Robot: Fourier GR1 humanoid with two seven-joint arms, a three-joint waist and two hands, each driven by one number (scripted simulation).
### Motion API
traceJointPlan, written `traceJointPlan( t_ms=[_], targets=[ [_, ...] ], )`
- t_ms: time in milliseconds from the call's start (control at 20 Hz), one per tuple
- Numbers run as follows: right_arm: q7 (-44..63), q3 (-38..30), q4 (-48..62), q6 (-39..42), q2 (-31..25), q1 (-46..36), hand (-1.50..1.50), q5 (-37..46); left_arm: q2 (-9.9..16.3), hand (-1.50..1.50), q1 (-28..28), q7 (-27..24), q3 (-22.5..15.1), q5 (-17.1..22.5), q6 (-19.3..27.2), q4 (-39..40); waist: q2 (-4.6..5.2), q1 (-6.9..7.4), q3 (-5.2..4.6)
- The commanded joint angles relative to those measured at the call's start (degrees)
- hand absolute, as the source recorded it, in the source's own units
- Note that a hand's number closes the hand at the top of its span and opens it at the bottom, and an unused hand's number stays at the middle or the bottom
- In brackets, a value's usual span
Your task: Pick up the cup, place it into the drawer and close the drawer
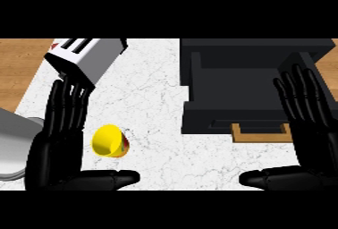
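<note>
White marble counter [158, 89] under us, and our left hand [59, 147] is up with fingers straight, holding nothing; just beside its palm the yellow cup [109, 141] stands upright, mouth facing up, base down on the counter. Our right hand [310, 134] is flat-open too, overlapping the black drawer unit [231, 85] with its wooden handle [257, 134].

Yellow cup [109, 141] upright; black drawer [246, 85] open
</note>
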Motion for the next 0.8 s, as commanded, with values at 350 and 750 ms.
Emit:
traceJointPlan(
  t_ms=[350, 750],
  targets=[
    [3.21, 1.08, -1.02, -2.22, 1.35, -2.85, -1.50, 1.93, -0.07, -1.50, 1.04, -3.95, -0.78, 0.07, 3.31, 6.16, 0.00, 0.03, 0.00],
    [-2.00, 0.64, 1.29, -0.42, 1.68, 0.33, -1.50, 2.00, 1.08, -1.50, 6.97, -5.32, 1.03, 0.78, 1.43, 6.36, -0.01, 0.08, 0.01]
  ],
)
